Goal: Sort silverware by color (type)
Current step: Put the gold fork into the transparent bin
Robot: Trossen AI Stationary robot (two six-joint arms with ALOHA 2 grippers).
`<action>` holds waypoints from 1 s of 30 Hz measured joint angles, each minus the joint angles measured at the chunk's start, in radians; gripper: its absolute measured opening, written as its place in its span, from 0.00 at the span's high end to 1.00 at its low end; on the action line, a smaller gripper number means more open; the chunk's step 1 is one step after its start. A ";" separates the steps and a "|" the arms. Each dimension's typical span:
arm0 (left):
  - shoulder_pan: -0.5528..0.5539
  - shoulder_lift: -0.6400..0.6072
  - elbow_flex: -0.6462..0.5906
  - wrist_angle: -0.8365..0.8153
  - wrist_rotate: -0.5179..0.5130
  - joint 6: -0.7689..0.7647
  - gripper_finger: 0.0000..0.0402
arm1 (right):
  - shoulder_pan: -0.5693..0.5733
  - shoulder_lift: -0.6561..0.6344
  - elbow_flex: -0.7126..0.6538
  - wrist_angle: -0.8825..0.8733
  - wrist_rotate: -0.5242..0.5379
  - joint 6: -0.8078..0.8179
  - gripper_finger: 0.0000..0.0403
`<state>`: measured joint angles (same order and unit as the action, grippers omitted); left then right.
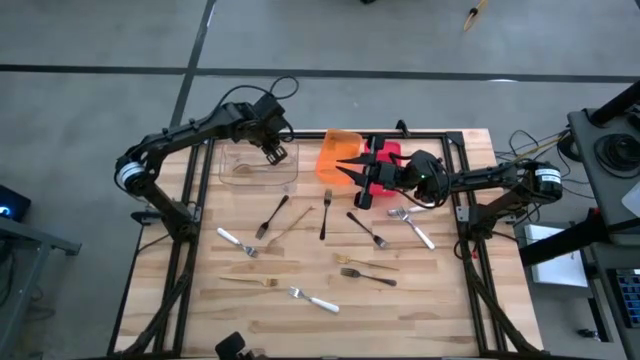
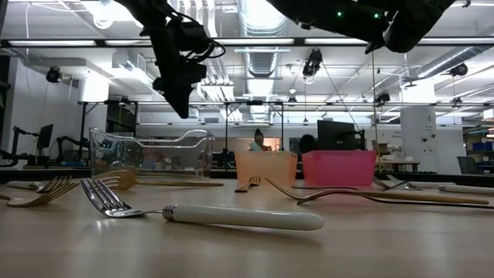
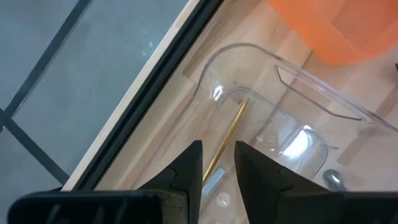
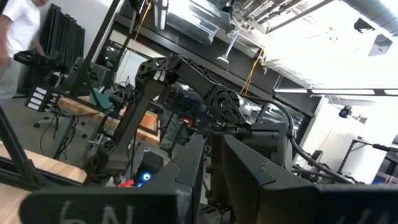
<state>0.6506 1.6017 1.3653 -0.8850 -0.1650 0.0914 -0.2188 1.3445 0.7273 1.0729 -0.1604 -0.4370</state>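
Silverware lies scattered on the wooden table: black forks (image 1: 327, 212) (image 1: 368, 230), gold pieces (image 1: 250, 281) (image 1: 355, 262) and silver forks with pale handles (image 1: 315, 300) (image 1: 415, 228). The nearest pale-handled fork (image 2: 231, 218) lies flat on the table. A gold utensil (image 3: 231, 127) lies in the clear bin (image 1: 258, 165). My left gripper (image 1: 277, 152) (image 3: 219, 158) hangs above that bin, pointing steeply down, narrowly open and holding nothing. My right gripper (image 1: 340, 170) (image 4: 213, 149) hovers over the orange bin (image 1: 335, 150), tipped upward, narrowly open and holding nothing.
Three bins stand in a row at the table's far edge: the clear bin (image 2: 150, 154), the orange bin (image 2: 266, 168) and a red bin (image 2: 343, 168). A black frame (image 1: 465, 215) runs along the table's sides. A person shows in the room beyond.
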 joint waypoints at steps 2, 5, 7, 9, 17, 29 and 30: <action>-0.002 0.005 -0.001 0.003 0.000 -0.003 0.81 | 0.000 0.000 0.000 -0.001 0.000 0.000 0.87; -0.009 0.014 -0.001 0.014 0.000 -0.003 0.81 | 0.000 0.000 0.000 -0.001 0.000 0.000 0.87; -0.011 0.019 -0.001 0.026 0.002 -0.004 0.81 | 0.000 0.000 0.000 -0.002 0.001 0.004 0.87; -0.011 0.021 -0.001 0.036 0.002 -0.003 0.81 | 0.000 0.000 0.000 -0.008 0.002 0.007 0.87; -0.011 0.029 -0.001 0.034 0.001 -0.004 0.81 | -0.001 0.000 0.000 -0.023 0.003 -0.005 0.87; -0.017 0.029 -0.001 0.033 0.001 -0.018 0.81 | -0.001 0.000 0.000 -0.026 0.003 -0.006 0.87; -0.017 0.029 -0.001 0.031 0.001 -0.018 0.81 | -0.001 0.000 0.000 -0.027 0.003 -0.004 0.87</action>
<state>0.6331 1.6310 1.3643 -0.8542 -0.1642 0.0733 -0.2195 1.3445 0.7276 1.0464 -0.1570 -0.4413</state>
